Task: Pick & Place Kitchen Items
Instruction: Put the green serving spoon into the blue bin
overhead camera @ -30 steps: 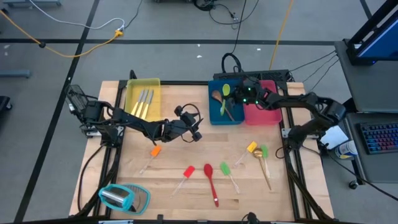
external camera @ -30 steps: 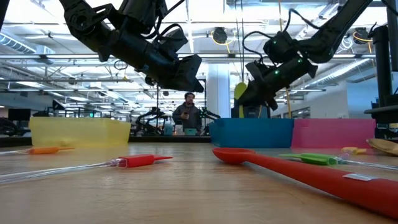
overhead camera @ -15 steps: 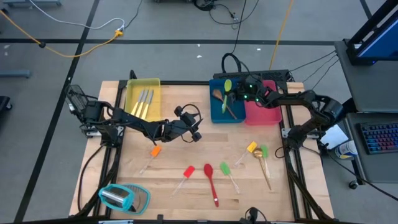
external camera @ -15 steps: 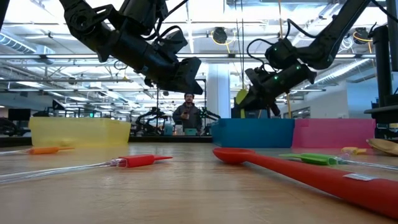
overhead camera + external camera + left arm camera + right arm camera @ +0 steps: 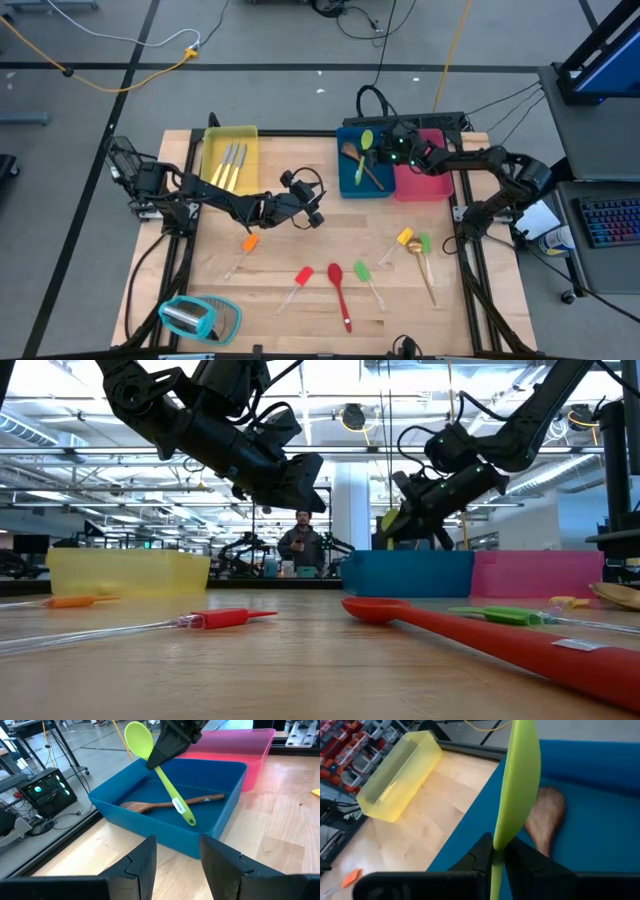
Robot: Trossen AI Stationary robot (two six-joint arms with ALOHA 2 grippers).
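At the near edge of the table (image 5: 150,300) lies the teal-and-clear rounded object (image 5: 198,317); just beyond it the loose utensils are spread: a red spoon (image 5: 339,292), a red spatula (image 5: 298,282), a green spatula (image 5: 366,277), an orange spatula (image 5: 245,248), and to the right a gold spoon (image 5: 421,262) beside yellow and green spatula heads.

Mid-table the left gripper (image 5: 312,207) hangs above the wood with its fingers (image 5: 142,865) partly apart and nothing between them; it waits, facing the blue tray (image 5: 352,186).

At the far side the right gripper (image 5: 392,152) pinches a lime-green spoon (image 5: 159,774) by its handle, poised over the blue tray, where a wooden spoon (image 5: 170,803) already lies; the lime spoon's long axis slants, bowl up and handle tip down into the tray, so the drop, I judge, is straight below, and the right arm is the one placed for it.

A white label on the lime handle cannot be read.

Silver cutlery (image 5: 232,166) rests in the yellow tray (image 5: 212,150); the pink tray (image 5: 436,188) adjoins the blue.
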